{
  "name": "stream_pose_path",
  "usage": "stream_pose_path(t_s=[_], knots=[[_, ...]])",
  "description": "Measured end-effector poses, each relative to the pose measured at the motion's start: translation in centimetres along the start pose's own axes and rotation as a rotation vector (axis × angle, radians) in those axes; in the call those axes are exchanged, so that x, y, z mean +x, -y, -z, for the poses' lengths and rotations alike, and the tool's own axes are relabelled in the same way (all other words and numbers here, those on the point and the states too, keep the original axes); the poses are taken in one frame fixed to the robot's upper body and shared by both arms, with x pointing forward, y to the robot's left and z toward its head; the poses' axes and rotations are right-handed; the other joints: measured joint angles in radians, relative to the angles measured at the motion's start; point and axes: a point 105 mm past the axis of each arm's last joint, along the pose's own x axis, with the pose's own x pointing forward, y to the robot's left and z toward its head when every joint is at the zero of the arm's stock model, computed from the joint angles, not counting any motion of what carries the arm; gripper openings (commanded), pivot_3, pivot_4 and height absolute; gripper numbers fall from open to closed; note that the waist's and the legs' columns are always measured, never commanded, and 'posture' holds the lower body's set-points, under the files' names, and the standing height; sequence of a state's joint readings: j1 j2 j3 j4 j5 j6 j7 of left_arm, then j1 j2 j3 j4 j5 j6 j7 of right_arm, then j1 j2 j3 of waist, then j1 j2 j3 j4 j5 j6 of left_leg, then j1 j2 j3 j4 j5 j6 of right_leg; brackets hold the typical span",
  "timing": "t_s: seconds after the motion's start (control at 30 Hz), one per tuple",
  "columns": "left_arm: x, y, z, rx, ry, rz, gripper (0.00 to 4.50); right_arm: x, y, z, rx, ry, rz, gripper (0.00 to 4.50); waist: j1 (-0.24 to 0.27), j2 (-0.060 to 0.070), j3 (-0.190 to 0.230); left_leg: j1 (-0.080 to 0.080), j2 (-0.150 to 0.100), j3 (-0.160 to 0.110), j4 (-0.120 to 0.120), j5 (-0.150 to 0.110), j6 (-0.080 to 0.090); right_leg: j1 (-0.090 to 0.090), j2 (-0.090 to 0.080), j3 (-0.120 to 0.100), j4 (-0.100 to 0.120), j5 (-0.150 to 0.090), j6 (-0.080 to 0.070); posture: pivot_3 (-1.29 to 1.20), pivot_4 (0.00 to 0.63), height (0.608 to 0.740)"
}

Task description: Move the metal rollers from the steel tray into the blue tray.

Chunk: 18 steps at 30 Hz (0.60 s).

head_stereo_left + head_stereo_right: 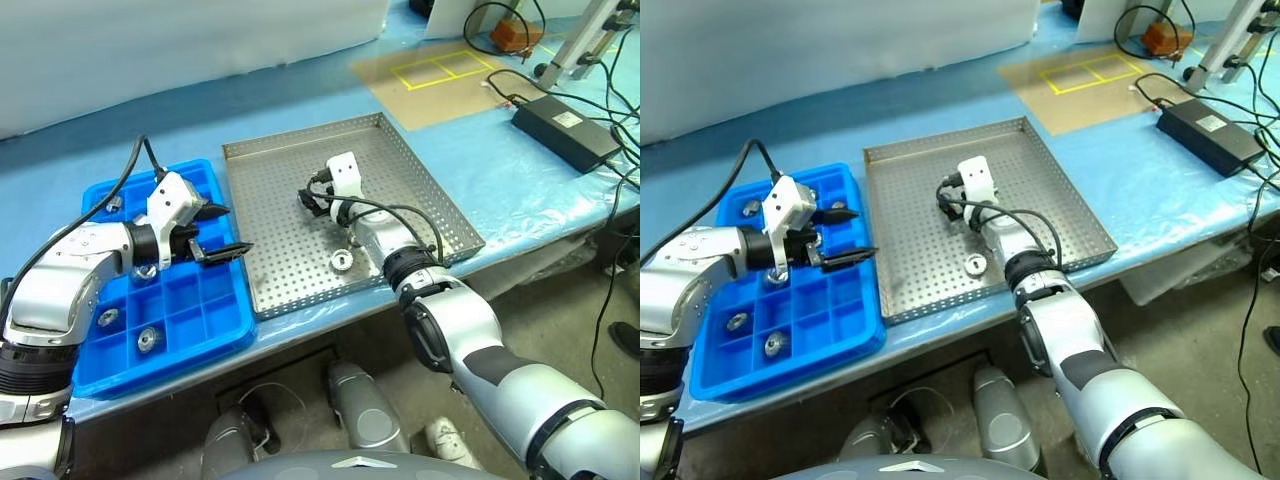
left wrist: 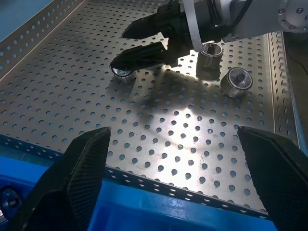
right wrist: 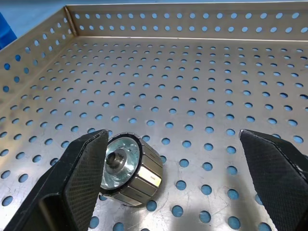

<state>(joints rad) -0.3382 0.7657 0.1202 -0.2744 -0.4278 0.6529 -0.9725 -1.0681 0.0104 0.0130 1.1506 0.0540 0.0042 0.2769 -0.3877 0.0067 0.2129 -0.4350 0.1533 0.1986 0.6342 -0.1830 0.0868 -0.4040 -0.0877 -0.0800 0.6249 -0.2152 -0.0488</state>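
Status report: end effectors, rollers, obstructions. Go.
Left end effector open, over blue tray edge. Right end effector open, low in steel tray, one roller between its fingers, ungripped. More rollers beside the arm. Nothing blocking.

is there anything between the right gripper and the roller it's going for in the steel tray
Nothing visible. The right gripper is open, low over the steel tray, and the nearest metal roller lies on its side just inside one finger. Only bare perforated floor sits between the fingers beside it.
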Motion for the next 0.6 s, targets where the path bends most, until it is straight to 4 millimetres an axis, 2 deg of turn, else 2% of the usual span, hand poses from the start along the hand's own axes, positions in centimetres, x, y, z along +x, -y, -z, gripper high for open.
stream_pose_path(t_s=[0.27,0.6], knots=[[0.1,0.0,-0.2,-0.006,0.009,-0.008,4.47,0.6,-3.6,-0.1,0.03,0.011,-0.102,4.5,0.0,0.0,0.0,0.0,0.0,0.0,0.0,0.0,0.0,0.0,0.0,0.0,0.001,0.0,0.0,-0.61,0.15,0.74],[0.1,0.2,0.7,-0.029,-0.011,-0.017,4.47,0.6,-2.9,0.4,0.001,-0.01,-0.051,4.5,0.021,0.0,0.0,0.0,0.0,0.0,0.0,0.0,0.0,0.0,0.0,0.0,0.0,0.0,0.0,-0.6,0.15,0.74]])
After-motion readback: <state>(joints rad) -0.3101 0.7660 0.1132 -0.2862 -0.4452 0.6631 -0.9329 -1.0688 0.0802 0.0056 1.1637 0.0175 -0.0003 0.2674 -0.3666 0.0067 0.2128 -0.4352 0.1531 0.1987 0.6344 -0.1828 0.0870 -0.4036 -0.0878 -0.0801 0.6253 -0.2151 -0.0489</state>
